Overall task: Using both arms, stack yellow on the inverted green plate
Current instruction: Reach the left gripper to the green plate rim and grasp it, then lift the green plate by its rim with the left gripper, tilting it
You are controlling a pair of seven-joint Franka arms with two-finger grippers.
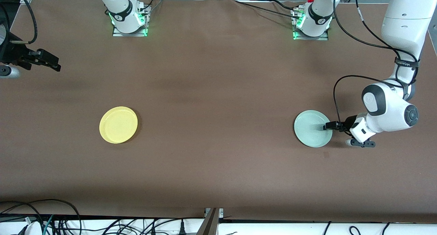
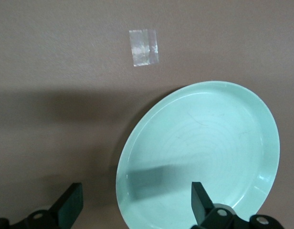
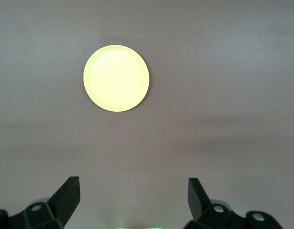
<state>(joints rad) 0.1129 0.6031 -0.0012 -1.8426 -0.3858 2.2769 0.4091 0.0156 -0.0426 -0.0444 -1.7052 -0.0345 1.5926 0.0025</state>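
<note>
Green plate point(image 1: 311, 127), rim up, lies on the brown table point(image 1: 218, 102) toward the left arm's end. Left gripper point(image 1: 330, 126) is low at its rim, fingers point(image 2: 202, 202) spread wide, one over the plate. Yellow plate point(image 1: 118, 125) lies toward the right arm's end. Right gripper point(image 1: 51, 62) waits raised, jaws wide.

even light, perhaps overexposed yellow plate point(image 3: 116, 78)
</note>
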